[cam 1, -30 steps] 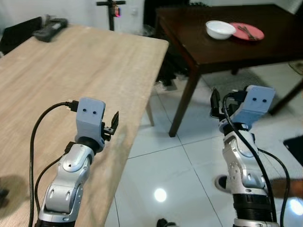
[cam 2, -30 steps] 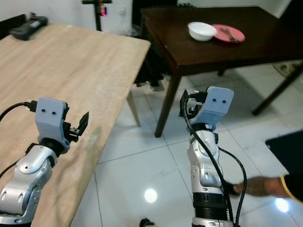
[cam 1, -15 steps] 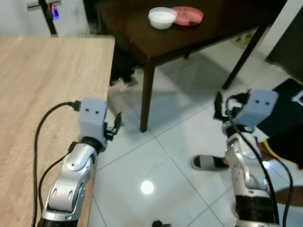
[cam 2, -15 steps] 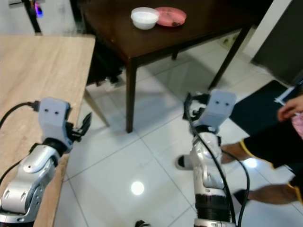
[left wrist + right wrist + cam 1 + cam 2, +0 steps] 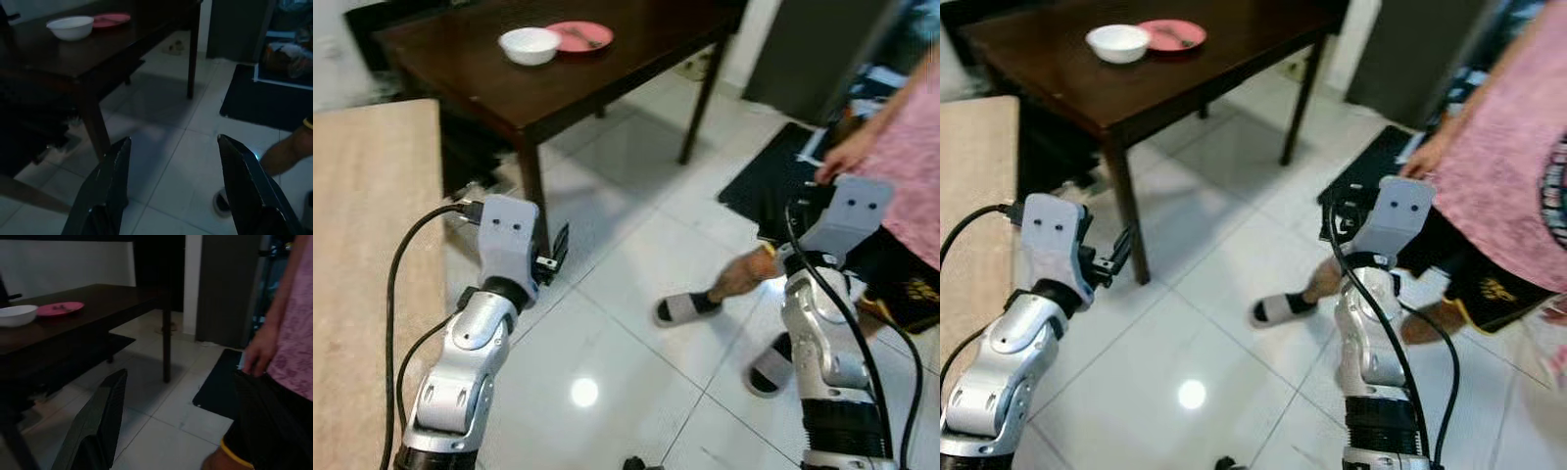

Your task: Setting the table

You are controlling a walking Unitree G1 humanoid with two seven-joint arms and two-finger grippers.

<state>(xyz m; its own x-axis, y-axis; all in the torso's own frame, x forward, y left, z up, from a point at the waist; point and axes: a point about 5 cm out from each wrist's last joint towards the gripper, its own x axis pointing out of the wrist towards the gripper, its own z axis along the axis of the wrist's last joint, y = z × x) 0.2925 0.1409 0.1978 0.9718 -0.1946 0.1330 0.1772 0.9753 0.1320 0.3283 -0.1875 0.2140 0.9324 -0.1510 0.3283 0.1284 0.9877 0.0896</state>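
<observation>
A dark wooden table [image 5: 607, 69] stood far to the left, with a white bowl [image 5: 530, 44] and a pink plate [image 5: 579, 35] touching on its top. A person [image 5: 1518, 166] stood close on the right. The left gripper [image 5: 171, 191] was raised with fingers wide apart, holding nothing; the right gripper [image 5: 171, 431] likewise looked spread and empty. Approaching well probably meant facing the dishes squarely while keeping clear of the person.

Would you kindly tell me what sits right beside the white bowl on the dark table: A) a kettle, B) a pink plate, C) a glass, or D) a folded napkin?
B: the white bowl stands next to a pink plate on the dark table.
</observation>
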